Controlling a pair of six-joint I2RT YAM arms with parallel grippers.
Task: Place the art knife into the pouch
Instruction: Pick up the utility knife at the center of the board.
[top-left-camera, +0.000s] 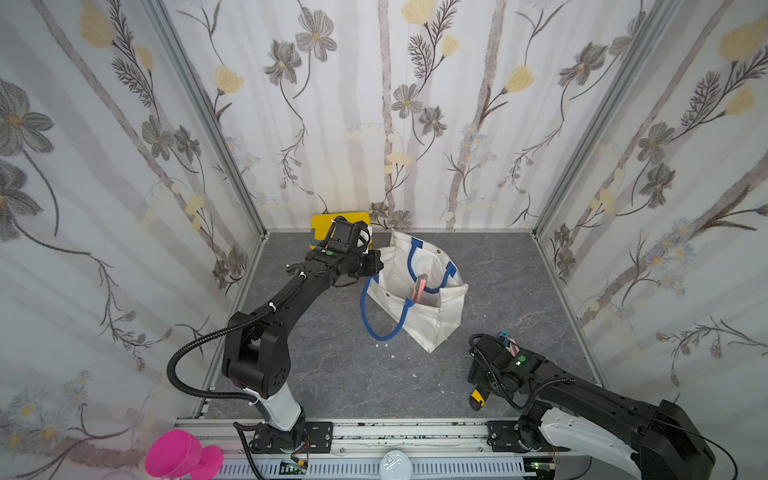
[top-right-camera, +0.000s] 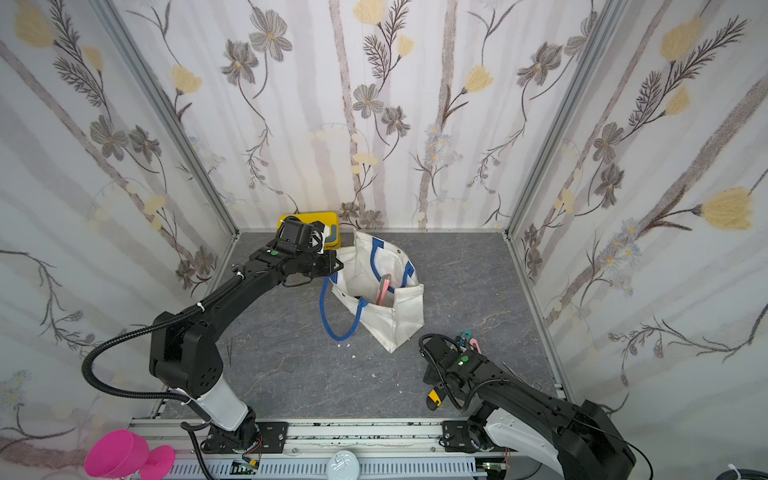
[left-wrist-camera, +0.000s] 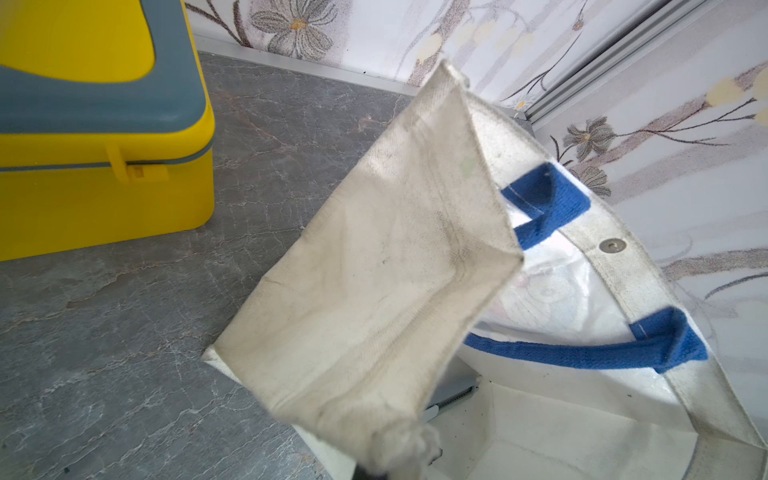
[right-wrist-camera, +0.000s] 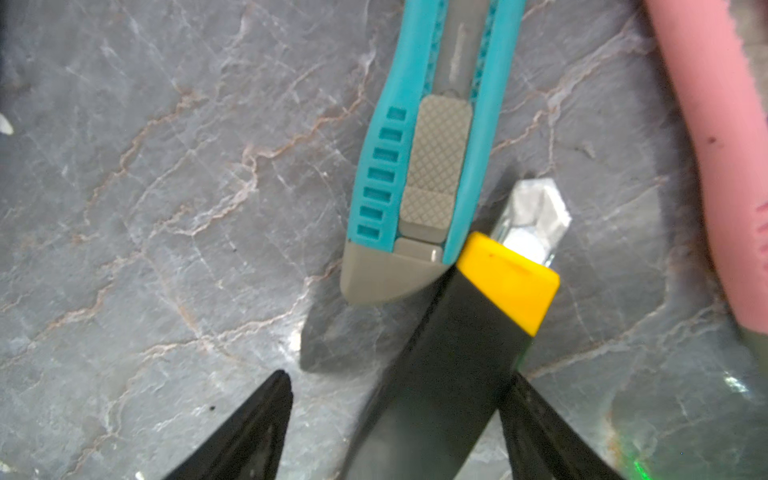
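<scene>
Left gripper (top-left-camera: 374, 266) pinching creased canvas pouch (top-left-camera: 419, 320), right gripper (right-wrist-camera: 397, 376) astride black-yellow knife (right-wrist-camera: 507, 282)

You see: off-white pouch (top-left-camera: 419, 322) w/ blue handles (top-left-camera: 368, 318), teal knife (right-wrist-camera: 432, 145), pink knife (right-wrist-camera: 723, 166), blk/yellow knife (right-wrist-camera: 449, 361), grey-marbled tabletop (right-wrist-camera: 166, 208).

Floral-papered booth over a grey marble-look floor (top-left-camera: 332, 374).
Three walls (top-left-camera: 415, 124) show grey and yellow flowers on pale stripes. Aluminium posts (top-left-camera: 205, 112) mark the far corners, a metal rail (top-left-camera: 415, 432) lines the near edge, and the light is soft.
</scene>
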